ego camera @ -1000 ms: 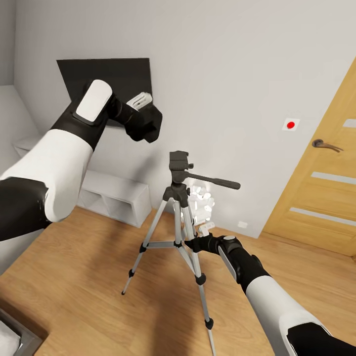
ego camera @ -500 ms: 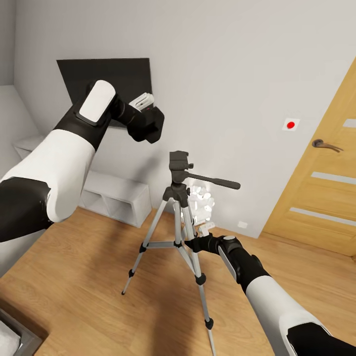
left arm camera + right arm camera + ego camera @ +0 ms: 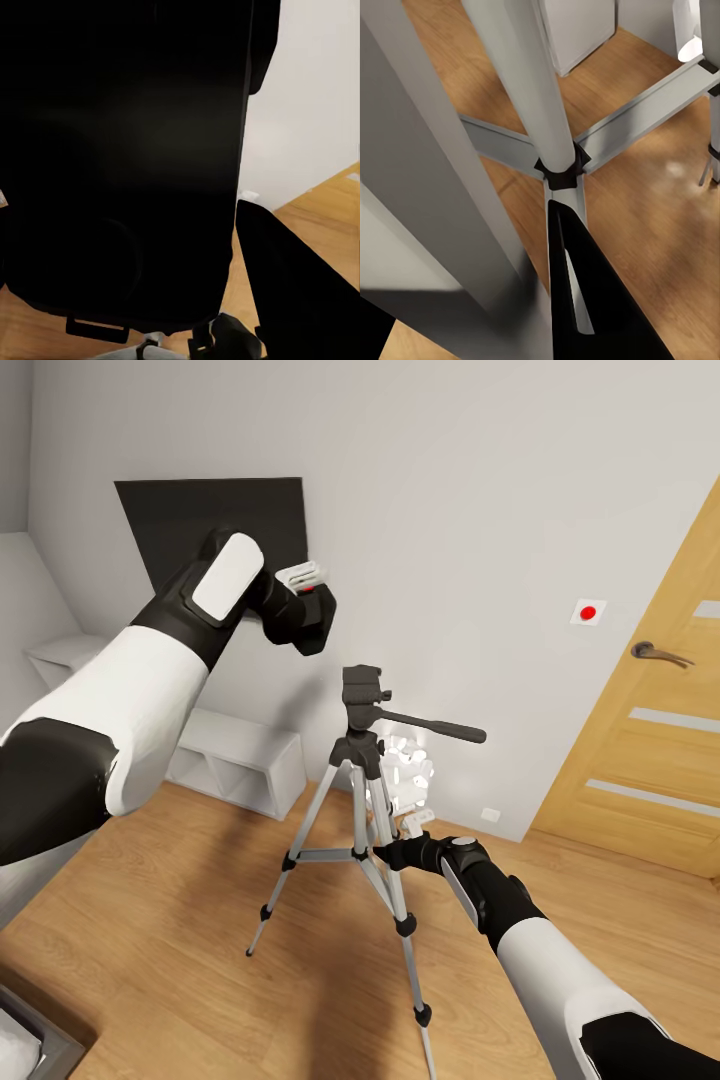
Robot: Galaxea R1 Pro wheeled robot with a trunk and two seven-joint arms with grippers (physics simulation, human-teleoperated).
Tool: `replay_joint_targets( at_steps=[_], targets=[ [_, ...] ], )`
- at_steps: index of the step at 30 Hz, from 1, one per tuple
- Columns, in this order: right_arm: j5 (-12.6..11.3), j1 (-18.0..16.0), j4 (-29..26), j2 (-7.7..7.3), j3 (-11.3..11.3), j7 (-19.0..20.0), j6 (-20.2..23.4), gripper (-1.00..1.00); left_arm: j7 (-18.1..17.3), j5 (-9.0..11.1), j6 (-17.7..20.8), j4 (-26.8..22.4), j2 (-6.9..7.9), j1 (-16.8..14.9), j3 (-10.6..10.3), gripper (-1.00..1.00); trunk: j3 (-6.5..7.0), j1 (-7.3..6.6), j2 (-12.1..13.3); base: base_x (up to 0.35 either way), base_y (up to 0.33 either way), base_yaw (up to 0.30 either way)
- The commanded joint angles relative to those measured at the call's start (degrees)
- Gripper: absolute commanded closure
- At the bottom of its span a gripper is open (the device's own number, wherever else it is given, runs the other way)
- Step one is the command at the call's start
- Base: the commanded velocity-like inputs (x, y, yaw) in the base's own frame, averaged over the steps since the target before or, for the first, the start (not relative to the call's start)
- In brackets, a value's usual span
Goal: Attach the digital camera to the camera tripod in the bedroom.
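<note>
Black and boxy, the digital camera (image 3: 308, 612) sits clamped in the left gripper (image 3: 303, 592), held up and to the left of the camera tripod (image 3: 362, 800), whose black head (image 3: 361, 686) stands lower and apart from it, long axis upright on the wood floor (image 3: 180, 920). The right gripper (image 3: 392, 852), low down, appears closed on a silver tripod leg (image 3: 521, 97). No brand or writing is legible on anything.

Grey-white wall (image 3: 470, 510) carries a black TV (image 3: 180, 520). Light wood floor (image 3: 180, 950). Low grey cube shelf (image 3: 240, 760) against wall. Oak door (image 3: 660, 760) with lever handle (image 3: 655, 652).
</note>
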Motion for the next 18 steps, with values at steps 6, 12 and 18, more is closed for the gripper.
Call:
replay_joint_targets(
  at_steps=[6,12,18],
  targets=[
    [4.7,0.0,0.0,0.01,0.0,0.2,0.0,1.0,-11.1,-0.1,0.1,-0.6,1.68,-0.1,-1.0,1.0,-0.13,0.04,-0.1,0.0,0.0,0.0],
    [4.7,0.0,0.0,0.01,0.0,0.2,0.0,1.0,-28.7,-1.5,-1.7,-1.4,5.25,-0.1,-4.5,1.0,-0.13,0.04,-0.1,0.0,0.0,0.0],
    [4.7,0.0,0.0,0.01,0.0,0.2,0.0,1.0,-42.1,-5.0,-10.7,-1.7,9.38,-0.1,-9.0,1.0,-0.13,0.04,-0.1,0.0,0.0,0.0]
  ],
)
